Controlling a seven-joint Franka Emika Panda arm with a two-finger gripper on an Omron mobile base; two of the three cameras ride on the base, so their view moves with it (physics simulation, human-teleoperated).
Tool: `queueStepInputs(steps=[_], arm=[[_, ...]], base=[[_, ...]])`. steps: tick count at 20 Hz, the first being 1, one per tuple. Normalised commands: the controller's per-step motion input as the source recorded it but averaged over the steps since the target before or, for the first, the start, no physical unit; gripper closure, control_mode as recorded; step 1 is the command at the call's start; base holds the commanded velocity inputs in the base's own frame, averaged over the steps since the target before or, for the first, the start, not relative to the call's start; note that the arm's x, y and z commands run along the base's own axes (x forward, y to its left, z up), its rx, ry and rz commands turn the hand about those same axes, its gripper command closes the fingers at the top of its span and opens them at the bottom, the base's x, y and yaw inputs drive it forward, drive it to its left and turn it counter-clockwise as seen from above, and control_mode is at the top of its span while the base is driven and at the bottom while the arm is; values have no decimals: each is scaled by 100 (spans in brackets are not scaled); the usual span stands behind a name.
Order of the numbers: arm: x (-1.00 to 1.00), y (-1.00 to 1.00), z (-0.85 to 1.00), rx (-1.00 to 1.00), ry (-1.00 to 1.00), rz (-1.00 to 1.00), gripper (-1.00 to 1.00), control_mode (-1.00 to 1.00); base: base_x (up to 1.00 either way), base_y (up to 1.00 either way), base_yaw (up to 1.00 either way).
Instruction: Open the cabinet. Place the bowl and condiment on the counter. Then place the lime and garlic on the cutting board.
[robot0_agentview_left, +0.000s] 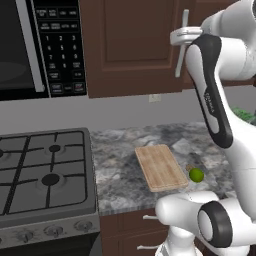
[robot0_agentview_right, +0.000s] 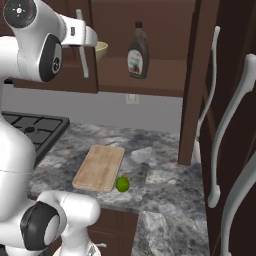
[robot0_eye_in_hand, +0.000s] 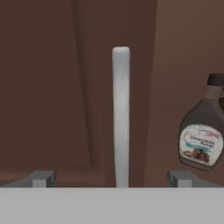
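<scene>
The bowl (robot0_agentview_right: 101, 49) sat mostly hidden behind the arm and the cabinet door handle (robot0_agentview_right: 83, 50), only a pale rim showing. The condiment bottle (robot0_eye_in_hand: 202, 127) was cut off by the hand view's right edge, its label print reading "Chocolate Syrup".

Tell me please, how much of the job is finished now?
One cabinet door stands open, showing the condiment bottle and bowl on the shelf. In hand: the gripper, jaws open, faces the other door's handle. Left: bowl and condiment to the counter; the lime lies beside the cutting board.
</scene>
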Motion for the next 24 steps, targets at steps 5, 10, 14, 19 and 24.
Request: queueStepInputs(steps=[5,10,14,19,24], arm=[[29,0,0,-3,0,-1,-100,-100],[30,0,-1,-1,1,-1,-100,-100],[31,0,-3,0,1,0,-100,-100],[28,-2,-2,0,0,0,-100,-100],[26,-1,-1,0,0,0,-100,-100]], base=[[0,0,0],[0,0,0],[0,0,0],[0,0,0],[0,0,0]])
